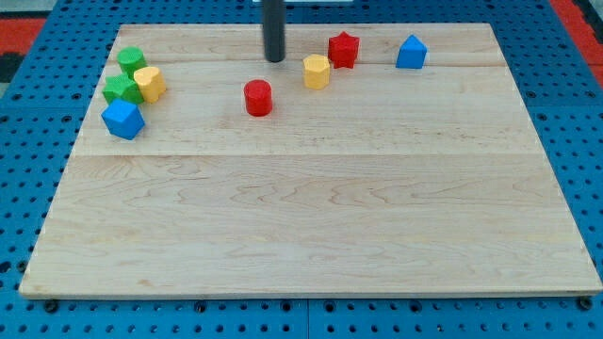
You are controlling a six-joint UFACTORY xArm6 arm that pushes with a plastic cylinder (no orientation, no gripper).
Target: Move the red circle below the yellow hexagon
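Observation:
The red circle (257,98) is a short red cylinder on the wooden board, left of centre near the view's top. The yellow hexagon (317,72) lies up and to the right of it. My tip (274,59) is the lower end of a dark rod coming down from the view's top edge. It stands just above and slightly right of the red circle, apart from it, and left of the yellow hexagon.
A red star-like block (343,50) sits right of the yellow hexagon, and a blue block (411,53) further right. At the view's left are two green blocks (131,61) (120,89), a yellow block (150,84) and a blue cube (122,120). The board (311,226) lies on a blue pegboard.

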